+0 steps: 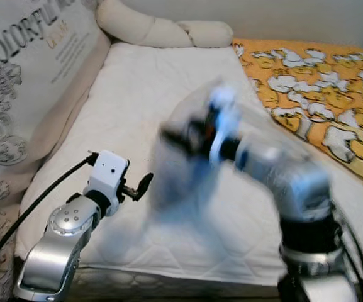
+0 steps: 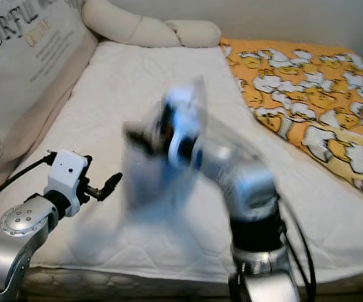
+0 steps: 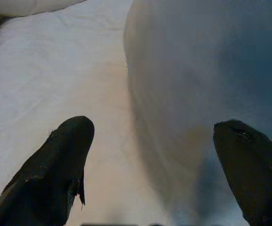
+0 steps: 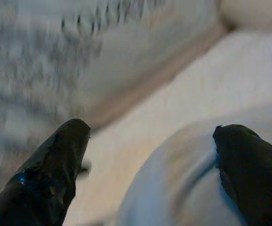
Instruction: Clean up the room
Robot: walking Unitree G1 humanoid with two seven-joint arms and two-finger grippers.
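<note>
Step in hand, by judgement: lifting grey pillow (image 1: 181, 170) off bed (image 1: 143, 94).

Right gripper (image 1: 172, 135) blurred by motion above bed; pillow hanging below it, apparently held; grip itself not clear. In right wrist view fingers (image 4: 55, 169) spread wide, pale fabric between.

Left gripper (image 1: 145, 184) just beside pillow, fingers (image 3: 60, 160) wide, nothing held.

Next: steady right arm, confirm hold, possibly close left gripper on pillow.

Beyond grippers: pillow (image 1: 162, 28), yellow blanket (image 1: 319, 75).

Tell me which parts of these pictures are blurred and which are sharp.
Left eye view: the right arm and its grey pillow smear with motion, while the left gripper and mattress stay crisp. Right wrist view: the printed cushion streaks. Left wrist view: the pillow looms soft and shadowed.
</note>
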